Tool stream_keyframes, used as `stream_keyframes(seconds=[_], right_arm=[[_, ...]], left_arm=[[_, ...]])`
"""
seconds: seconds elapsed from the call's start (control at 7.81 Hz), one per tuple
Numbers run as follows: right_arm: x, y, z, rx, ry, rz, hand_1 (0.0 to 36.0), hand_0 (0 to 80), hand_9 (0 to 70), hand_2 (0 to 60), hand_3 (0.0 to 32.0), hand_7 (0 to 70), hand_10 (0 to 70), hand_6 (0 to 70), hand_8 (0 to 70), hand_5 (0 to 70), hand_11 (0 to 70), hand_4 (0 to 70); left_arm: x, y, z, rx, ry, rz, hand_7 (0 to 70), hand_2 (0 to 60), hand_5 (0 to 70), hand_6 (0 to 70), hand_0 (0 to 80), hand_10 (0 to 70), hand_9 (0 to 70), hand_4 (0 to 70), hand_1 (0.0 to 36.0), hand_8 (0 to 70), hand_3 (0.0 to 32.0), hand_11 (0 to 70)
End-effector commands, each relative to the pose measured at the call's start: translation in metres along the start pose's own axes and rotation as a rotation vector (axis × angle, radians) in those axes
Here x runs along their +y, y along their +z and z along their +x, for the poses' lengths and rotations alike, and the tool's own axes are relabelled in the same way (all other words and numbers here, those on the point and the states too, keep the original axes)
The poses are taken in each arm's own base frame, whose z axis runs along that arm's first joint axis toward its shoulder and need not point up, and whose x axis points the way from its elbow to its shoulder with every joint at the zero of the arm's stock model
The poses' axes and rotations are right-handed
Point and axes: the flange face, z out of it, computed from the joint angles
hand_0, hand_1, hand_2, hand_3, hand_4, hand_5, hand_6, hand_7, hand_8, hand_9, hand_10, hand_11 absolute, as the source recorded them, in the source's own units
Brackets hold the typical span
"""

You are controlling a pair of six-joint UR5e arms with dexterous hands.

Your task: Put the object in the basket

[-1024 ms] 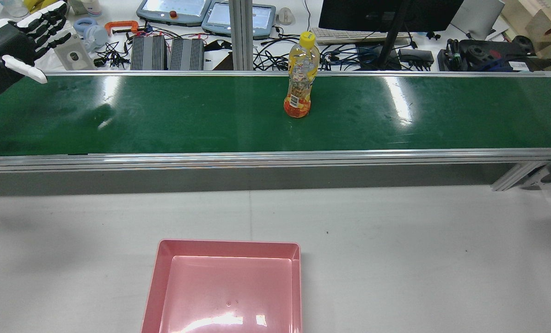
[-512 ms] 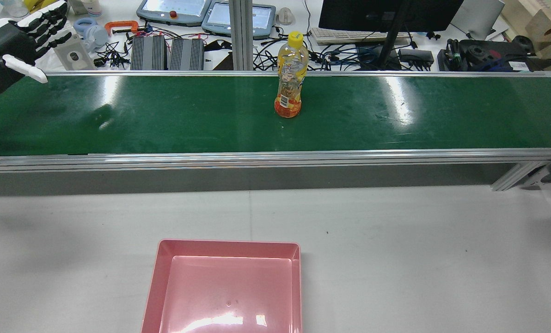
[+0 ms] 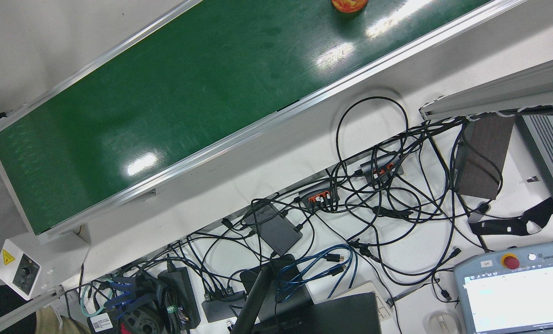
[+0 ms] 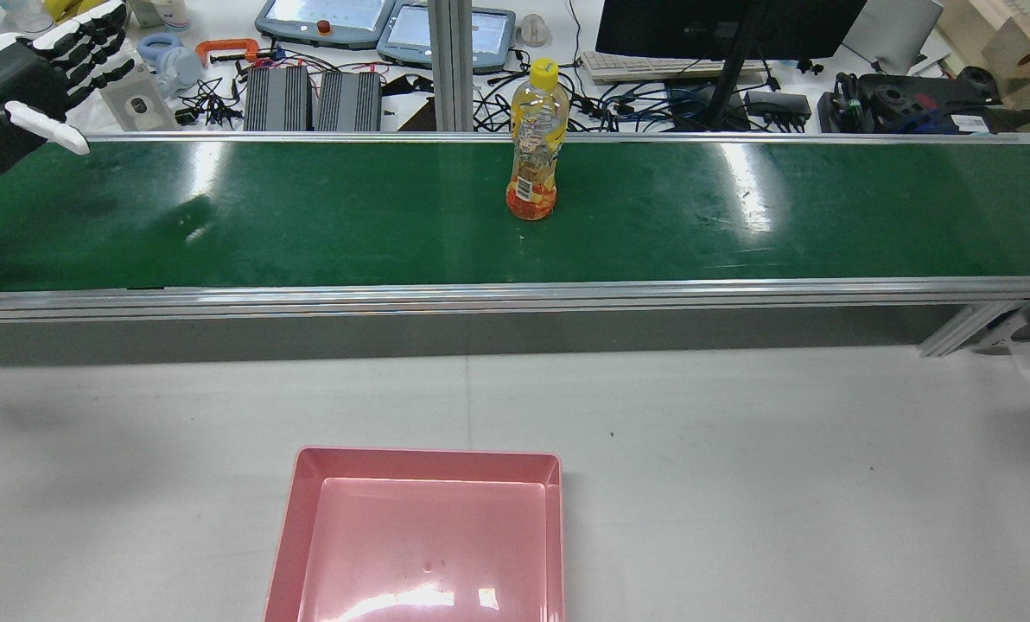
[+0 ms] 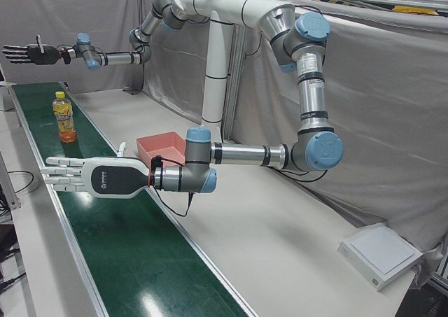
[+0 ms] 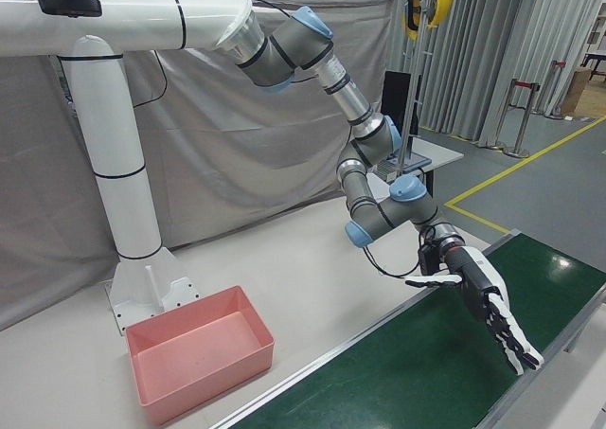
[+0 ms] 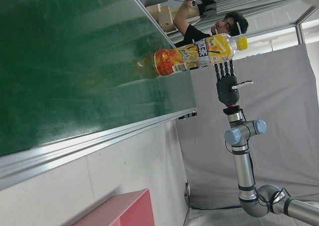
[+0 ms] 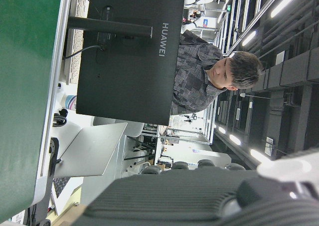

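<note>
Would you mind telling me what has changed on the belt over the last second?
The juice bottle, still upright on the green conveyor belt, has travelled toward the rear view's left, closer to the open left hand. Nothing was grasped or released. That hand and the pink basket have not moved.

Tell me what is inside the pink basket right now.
The pink basket holds nothing: its bare floor shows. Its near edge is cut off in the rear view. The bottle stands on the green belt.

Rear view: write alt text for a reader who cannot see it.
An upright juice bottle stands mid-way along a green conveyor belt. An empty pink basket sits on the white table nearer the camera, and the open left hand hovers at the belt's far left.
</note>
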Motion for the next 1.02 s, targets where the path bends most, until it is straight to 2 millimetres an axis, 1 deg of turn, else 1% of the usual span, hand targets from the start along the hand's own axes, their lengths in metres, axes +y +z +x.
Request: stream_keyframes(seconds=[0.0,0.77,0.9], right_arm=[[0.000,0.000,0.000,0.000,0.000,0.000,0.0,0.0,0.0,0.0,0.0,0.0,0.0,0.0,0.0,0.0,0.0,0.0],[0.000,0.000,0.000,0.000,0.000,0.000,0.0,0.0,0.0,0.0,0.0,0.0,0.0,0.0,0.0,0.0,0.0,0.0],[0.000,0.000,0.000,0.000,0.000,0.000,0.0,0.0,0.0,0.0,0.0,0.0,0.0,0.0,0.0,0.0,0.0,0.0]], left_arm=[[0.001,0.001,0.000,-0.001,0.000,-0.001,0.0,0.0,6.4,0.9,53.4,4.2,0.3,4.1,7.7,0.0,0.0,7.9],[0.003,0.003,0.001,0.004,-0.002,-0.008,0.0,0.0,6.1,0.9,53.0,5.0,0.1,4.1,7.8,0.0,0.0,8.9],[0.017,0.004,0.006,0.013,-0.024,-0.034,0.0,0.0,6.3,1.0,53.2,4.7,0.1,4.3,7.9,0.0,0.0,8.5]])
